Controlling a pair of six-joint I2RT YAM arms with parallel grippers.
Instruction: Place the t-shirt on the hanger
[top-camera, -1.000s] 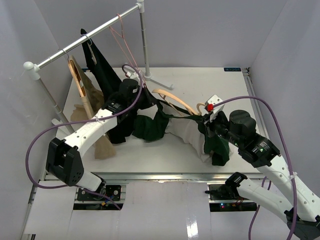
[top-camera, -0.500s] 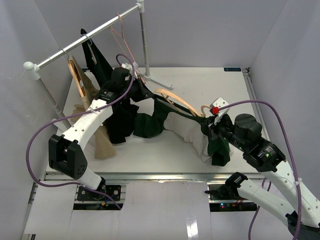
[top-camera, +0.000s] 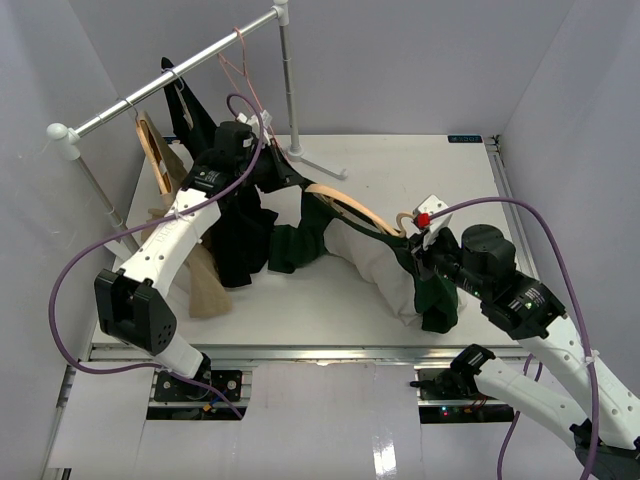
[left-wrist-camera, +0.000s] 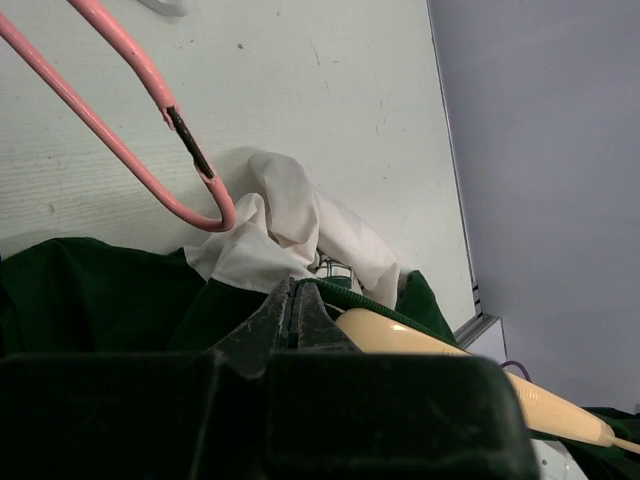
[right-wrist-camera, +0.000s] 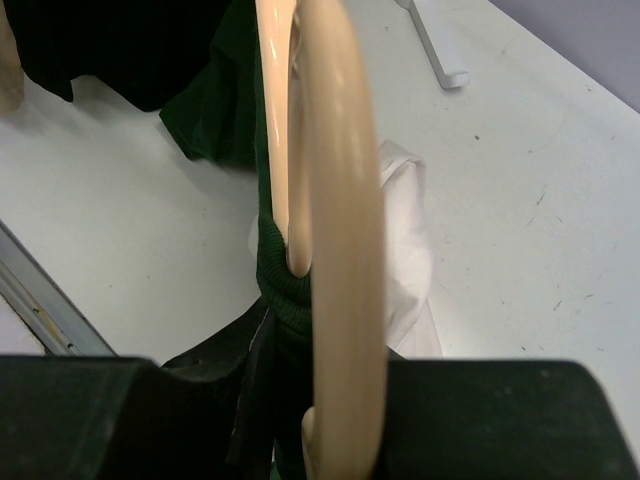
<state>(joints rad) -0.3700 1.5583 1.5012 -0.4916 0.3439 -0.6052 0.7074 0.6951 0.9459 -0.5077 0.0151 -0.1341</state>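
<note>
Left claw (left-wrist-camera: 295, 305) lifted back; t-shirt (top-camera: 372, 268) stretched, cream panel up, apparently over hanger (top-camera: 352, 206).

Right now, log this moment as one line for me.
left fingers: shut on t-shirt green cloth | right fingers: shut on hanger | hanger: one arm through collar | t-shirt: stretched between both grippers, not yet draped

Bright, even light from overhead washes the white desk (top-camera: 330, 300), leaving only soft shadows beside the t-shirt (top-camera: 375, 265) near its middle, while both wrist views go dark and blurred up close and the hanger (right-wrist-camera: 335, 230) carries a glossy streak of glare.
</note>
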